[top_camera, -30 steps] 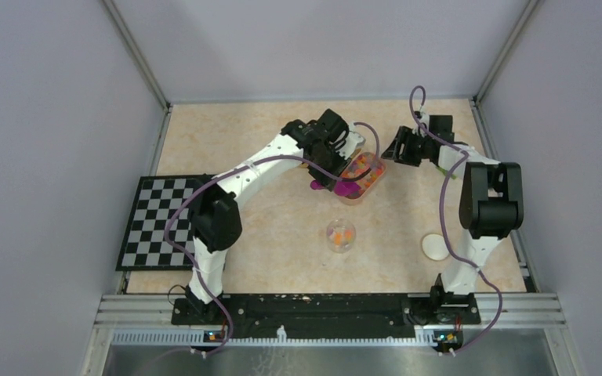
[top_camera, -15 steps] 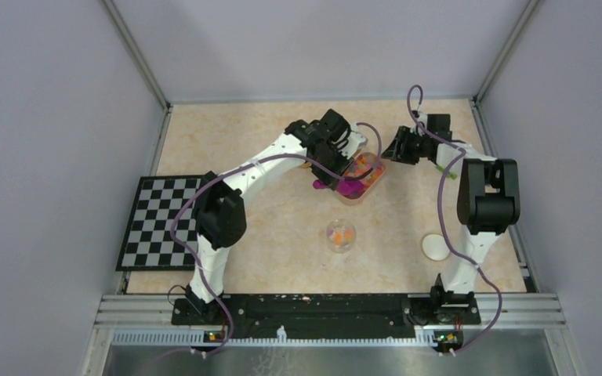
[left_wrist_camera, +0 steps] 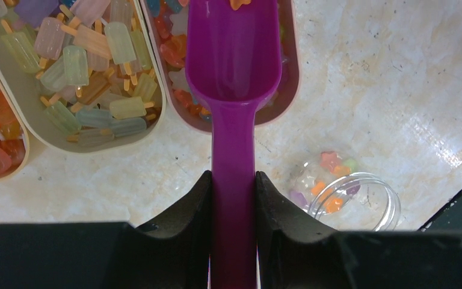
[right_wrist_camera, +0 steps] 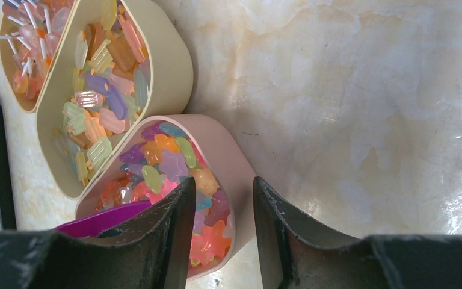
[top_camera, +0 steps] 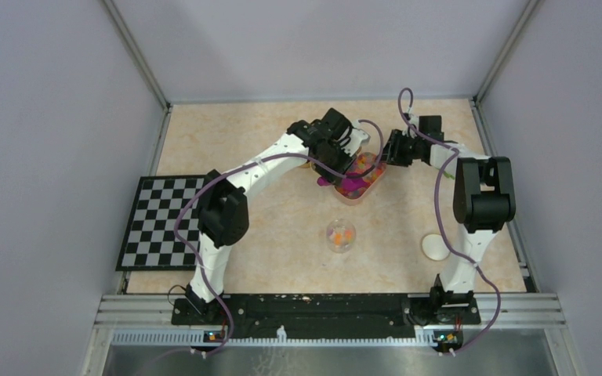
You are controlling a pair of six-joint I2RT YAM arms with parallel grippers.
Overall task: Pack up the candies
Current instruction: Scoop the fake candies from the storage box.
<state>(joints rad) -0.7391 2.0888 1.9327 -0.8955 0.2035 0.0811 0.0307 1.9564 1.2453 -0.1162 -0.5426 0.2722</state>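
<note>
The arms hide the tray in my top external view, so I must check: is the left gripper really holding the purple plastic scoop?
Observer: Yes. The left wrist view shows the left gripper shut on the handle of the purple plastic scoop.
Operator: Is the scoop loaded?
Observer: Barely. The part in view carries one orange candy, above the mixed-colour candies in the pink oval plastic bowl.
Operator: And the right gripper?
Observer: The right wrist view shows the right gripper open at that bowl, one finger over the candies and the other outside the wall.
</note>
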